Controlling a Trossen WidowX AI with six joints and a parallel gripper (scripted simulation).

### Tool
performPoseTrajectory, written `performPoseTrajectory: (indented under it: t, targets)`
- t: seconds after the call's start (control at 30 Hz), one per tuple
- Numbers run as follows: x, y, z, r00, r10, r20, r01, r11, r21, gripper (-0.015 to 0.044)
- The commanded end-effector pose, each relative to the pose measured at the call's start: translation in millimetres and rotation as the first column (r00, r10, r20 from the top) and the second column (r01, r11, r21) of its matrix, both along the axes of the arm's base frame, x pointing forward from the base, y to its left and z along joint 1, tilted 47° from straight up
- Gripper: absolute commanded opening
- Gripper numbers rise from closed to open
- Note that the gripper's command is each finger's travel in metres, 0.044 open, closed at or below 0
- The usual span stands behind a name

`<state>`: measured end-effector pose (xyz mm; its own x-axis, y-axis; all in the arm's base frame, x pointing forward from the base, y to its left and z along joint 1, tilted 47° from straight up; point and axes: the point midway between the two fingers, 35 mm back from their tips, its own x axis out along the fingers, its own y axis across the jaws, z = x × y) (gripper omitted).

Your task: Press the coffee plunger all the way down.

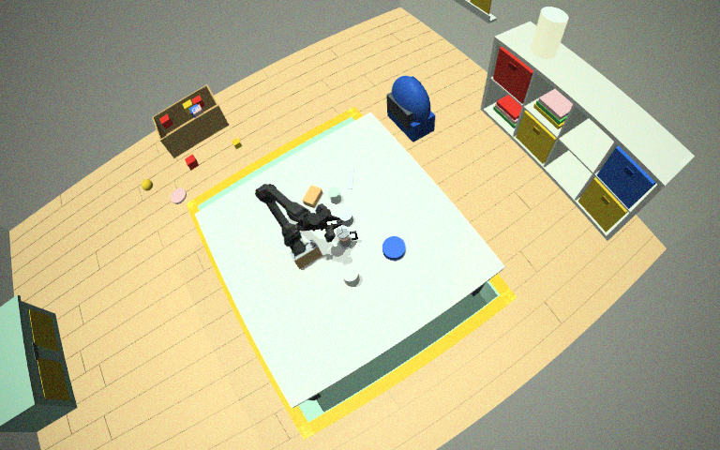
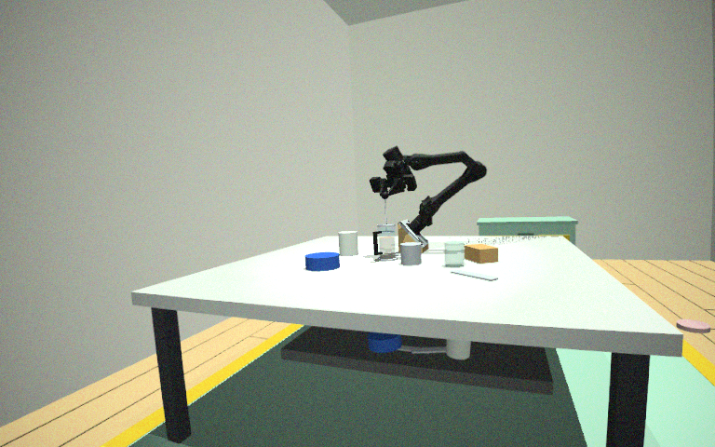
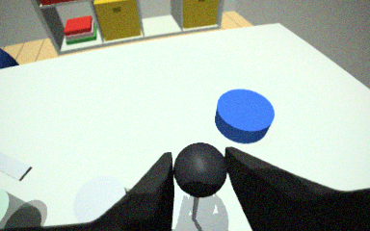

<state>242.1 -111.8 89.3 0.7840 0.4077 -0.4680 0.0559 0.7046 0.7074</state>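
— White table (image 2: 527,300), mid-surface: coffee press (image 2: 385,241) upright between two pale cups, blue disc (image 3: 245,115) just beyond.

— And up top?

— Gripper (image 3: 199,169) narrowed onto plunger knob (image 3: 199,168), both fingers touching its sides, rod fully raised.
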Motion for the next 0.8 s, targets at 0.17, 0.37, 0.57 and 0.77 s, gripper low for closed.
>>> performPoseTrajectory:
  t: [0.17,0.37,0.57,0.77]
  targets:
    - [0,1,-1,1.0,-0.001,-0.001,0.001,1.0,0.0,0.0113]
    - [0,5,-7,1.0,0.0,-0.003,0.0,1.0,-0.001,0.0113]
    - [0,12,-15,1.0,0.0,-0.004,0.0,1.0,-0.002,0.0113]
    - [0,18,-23,1.0,0.0,-0.006,0.0,1.0,-0.003,0.0113]
